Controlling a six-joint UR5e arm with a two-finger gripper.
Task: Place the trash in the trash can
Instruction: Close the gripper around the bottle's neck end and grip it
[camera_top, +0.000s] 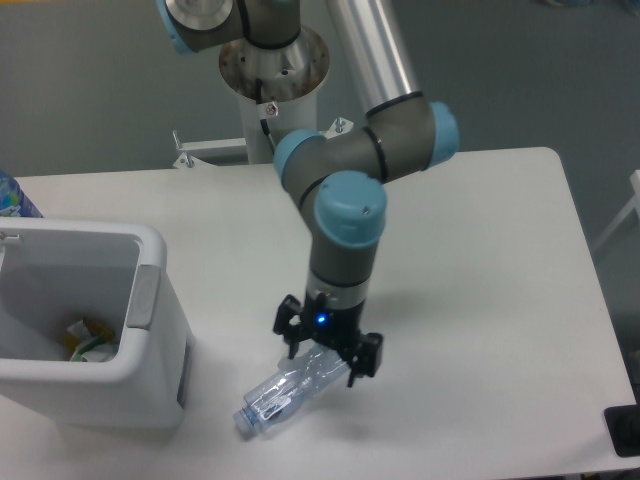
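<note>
Alignment is what I am watching here. The crushed bottle (290, 387) lies on the table (480, 300), its long axis running on a diagonal: the cap end low and towards the near left, the wider base end up and to the right, tucked under my tool. The gripper (328, 345) sits directly over that upper base end, not over the middle of the bottle. From what I can see, the jaws are spread apart with nothing between them, one finger showing at the left of the bottle's base and the other at the right, so the opening seems to lie roughly across the bottle's long axis. I cannot tell from this single view whether the fingertips already touch the plastic or hang just above it.

The trash can (150, 300) stands at the left of the table, near the bottle's cap end, with some scraps visible inside. I cannot make out the wrapper now; the arm may hide it.

My judgement: the grasp will turn on the jaws straddling the bottle crosswise. Being at the end and not the centre, the bottle may swing or tilt once lifted, so I would mind clearance over the trash can rim.
</note>
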